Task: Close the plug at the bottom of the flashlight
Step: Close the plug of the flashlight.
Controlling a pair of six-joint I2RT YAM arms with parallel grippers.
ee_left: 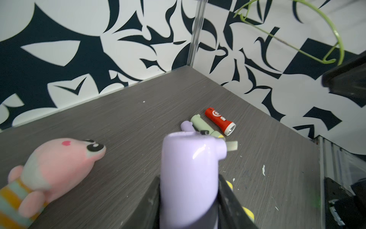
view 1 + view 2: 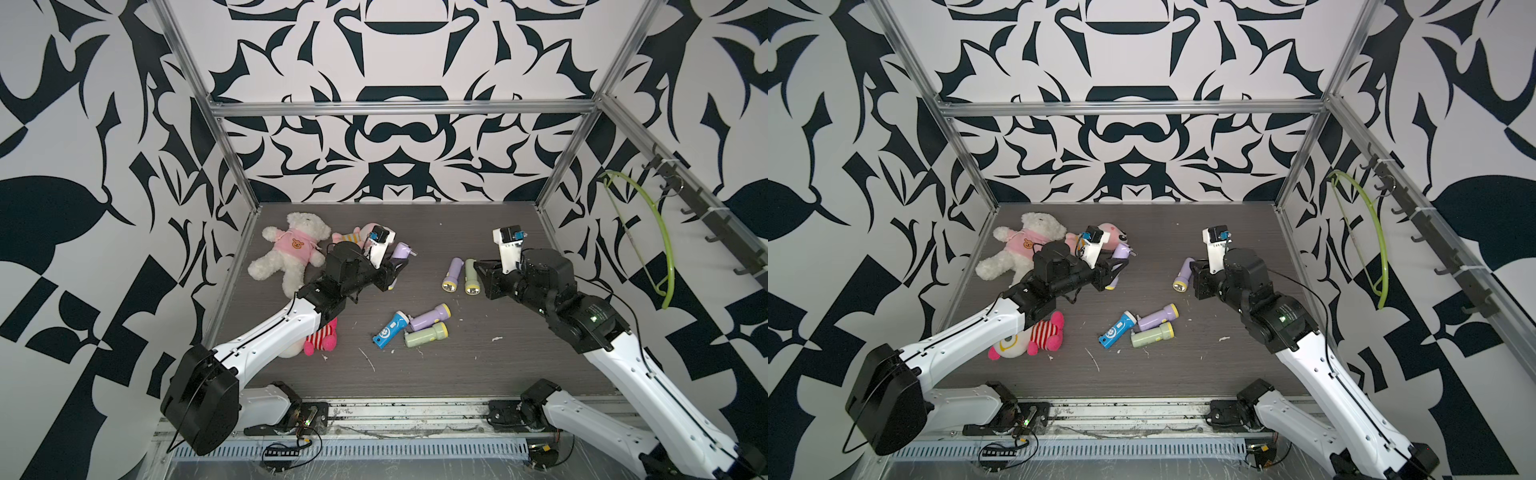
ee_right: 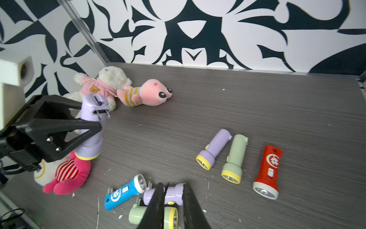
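My left gripper (image 2: 390, 270) is shut on a lilac flashlight (image 2: 401, 251), which it holds off the table with the yellow-ringed lens end down and the bottom end up. The plug (image 3: 103, 114) sticks out sideways from that bottom end, its two metal prongs showing; in the left wrist view the plug (image 1: 231, 145) juts from the lilac body (image 1: 188, 158) between the fingers of the left gripper (image 1: 189, 180). My right gripper (image 3: 173, 186) hovers about a hand's width to the right (image 2: 478, 266), its jaws a narrow gap apart with nothing between them.
Blue (image 2: 390, 328), lilac (image 2: 430, 316) and green (image 2: 426, 334) flashlights lie mid-table with plugs out. A lilac (image 2: 452, 274), a green (image 2: 471, 276) and a red flashlight (image 3: 268, 170) lie by the right gripper. Plush toys (image 2: 291, 249) (image 2: 322, 338) crowd the left side.
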